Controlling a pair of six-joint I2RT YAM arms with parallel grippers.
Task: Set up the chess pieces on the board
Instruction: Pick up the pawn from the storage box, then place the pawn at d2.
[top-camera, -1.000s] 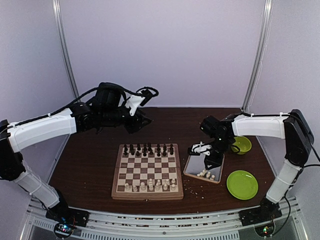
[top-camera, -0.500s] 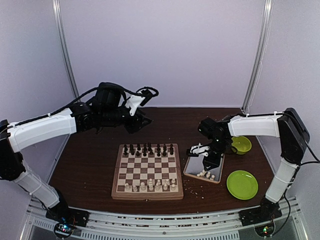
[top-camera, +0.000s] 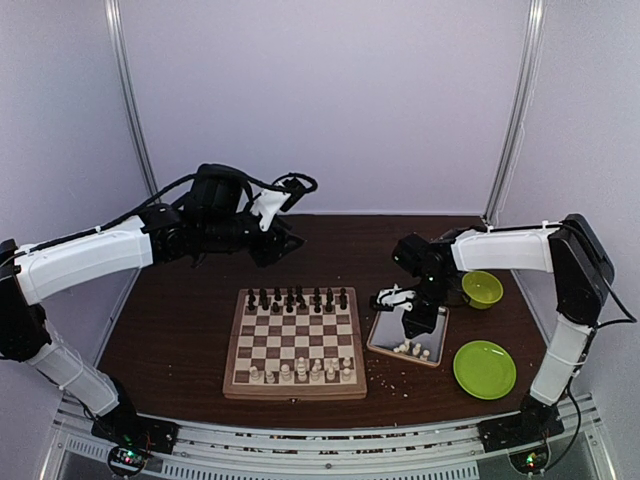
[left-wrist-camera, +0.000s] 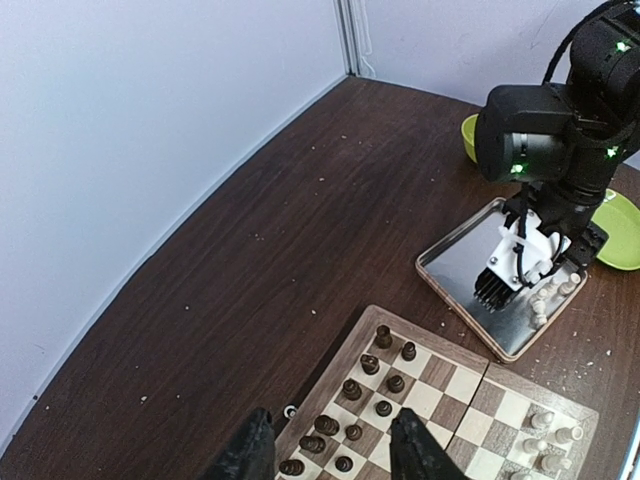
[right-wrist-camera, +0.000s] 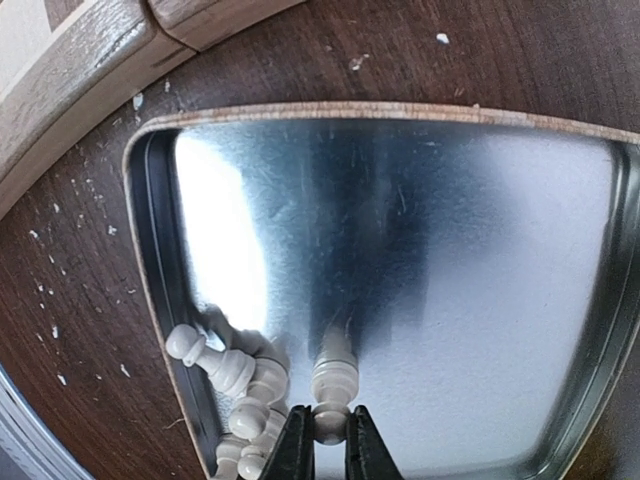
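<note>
Dark brown table top (top-camera: 190, 330) with pale lilac walls behind, that's my workspace on screen. I see the chessboard (top-camera: 295, 343) sitting mid-table, square to the near edge, with dark pieces (top-camera: 296, 298) lined up on its far rows and cream-white chess pieces (top-camera: 300, 371) standing along its near row. Just right of the board, not quite touching it, lies a shiny metal tray (top-camera: 385, 340) turned at a slight angle, and more cream-white ones are heaped in its near corner (right-wrist-camera: 245, 385), lying on their sides against the wall. My right gripper (right-wrist-camera: 328, 445) is down inside that tray, jaws pinched tight on the round head of one cream-white piece (right-wrist-camera: 333, 380), which sits just beside the heap (its base melts into the tray's reflection). My left gripper (left-wrist-camera: 330, 455) hangs high above the far left of the table, well apart from the tray, looking down at the board's far corner; its fingers (left-wrist-camera: 250, 455) stand partly apart with nothing between them. A green bowl (top-camera: 482, 289) sits beyond the tray on the right, a green plate (top-camera: 485, 369) nearer the table's front edge, and pale crumbs (top-camera: 395, 378) are scattered between board and plate.
</note>
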